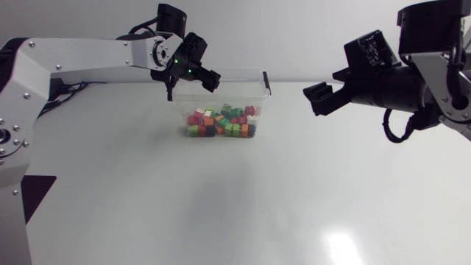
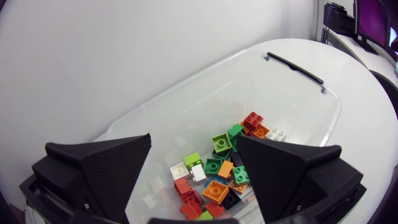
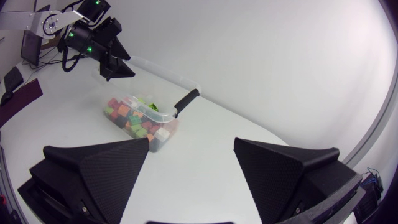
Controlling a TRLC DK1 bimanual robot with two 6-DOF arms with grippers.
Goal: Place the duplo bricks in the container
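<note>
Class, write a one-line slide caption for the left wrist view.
Open left gripper hovers above the clear container holding assorted duplo bricks.

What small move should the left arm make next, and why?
Probably lift the left gripper up and draw it back from the container. The gripper hangs open over the container's rim with nothing between its fingers, and all the bricks that show lie inside the container. The right gripper is open and empty too, well apart from the container, so nothing seems left to carry.

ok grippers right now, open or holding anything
left gripper: open, empty, over the container
right gripper: open, empty, off to the side of the container
</note>
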